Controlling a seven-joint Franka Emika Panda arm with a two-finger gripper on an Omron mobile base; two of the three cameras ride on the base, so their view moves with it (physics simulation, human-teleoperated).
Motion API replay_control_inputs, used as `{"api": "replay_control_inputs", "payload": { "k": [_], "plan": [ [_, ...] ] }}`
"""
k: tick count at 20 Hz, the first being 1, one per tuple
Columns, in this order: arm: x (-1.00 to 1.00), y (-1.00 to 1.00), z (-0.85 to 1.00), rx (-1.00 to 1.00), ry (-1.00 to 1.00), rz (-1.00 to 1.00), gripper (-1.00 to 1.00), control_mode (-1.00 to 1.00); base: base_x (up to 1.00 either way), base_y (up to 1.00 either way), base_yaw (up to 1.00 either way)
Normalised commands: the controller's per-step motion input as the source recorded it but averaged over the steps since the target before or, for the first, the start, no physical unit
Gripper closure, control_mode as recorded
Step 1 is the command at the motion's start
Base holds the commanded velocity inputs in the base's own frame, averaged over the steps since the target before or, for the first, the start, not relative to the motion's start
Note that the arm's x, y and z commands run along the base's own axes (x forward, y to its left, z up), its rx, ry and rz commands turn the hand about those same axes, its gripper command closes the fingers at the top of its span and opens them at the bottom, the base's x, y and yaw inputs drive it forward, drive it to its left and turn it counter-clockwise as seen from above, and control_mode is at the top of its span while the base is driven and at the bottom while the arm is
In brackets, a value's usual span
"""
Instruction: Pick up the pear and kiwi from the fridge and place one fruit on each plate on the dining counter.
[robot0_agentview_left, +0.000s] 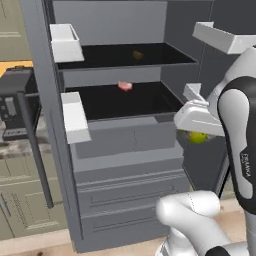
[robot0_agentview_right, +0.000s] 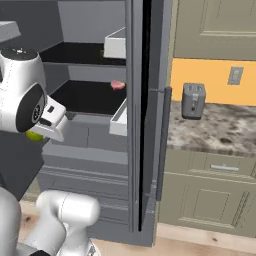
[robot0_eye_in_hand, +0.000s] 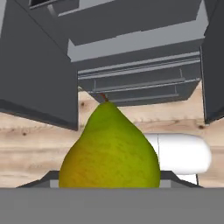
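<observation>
My gripper (robot0_agentview_left: 197, 133) is shut on the yellow-green pear (robot0_agentview_left: 199, 137), holding it in the air in front of the open fridge (robot0_agentview_left: 130, 150), off its right side at drawer height. In the hand view the pear (robot0_eye_in_hand: 109, 151) sits large between the dark fingertips (robot0_eye_in_hand: 168, 176), stem pointing at the fridge drawers over the wooden floor. From the right base view a slice of the pear (robot0_agentview_right: 34, 135) peeks out under the white hand. The dull-brown kiwi (robot0_agentview_left: 137, 54) lies on the upper black shelf, towards the back.
A pink lump (robot0_agentview_left: 125, 86) lies on the lower shelf. White bins (robot0_agentview_left: 66, 42) hang on the left door, two more bins on the right door. Beside the fridge a toaster (robot0_agentview_right: 193, 100) stands on the wall counter (robot0_agentview_right: 215, 132); a dark coffee machine (robot0_agentview_left: 15, 105) stands left.
</observation>
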Motion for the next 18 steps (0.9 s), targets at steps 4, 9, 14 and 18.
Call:
{"api": "replay_control_inputs", "payload": {
  "k": [4,9,14,18],
  "plan": [
    [0.0,0.0,0.0,0.0,0.0,0.0,1.0,1.0,-0.94,0.3,-0.17],
    [0.0,0.0,0.0,0.0,0.0,0.0,1.0,1.0,-0.9,0.32,-0.22],
    [0.0,0.0,0.0,0.0,0.0,0.0,1.0,1.0,-0.91,0.09,-0.2],
    [0.0,0.0,0.0,0.0,0.0,0.0,1.0,1.0,-0.97,0.0,-0.12]
  ]
}}
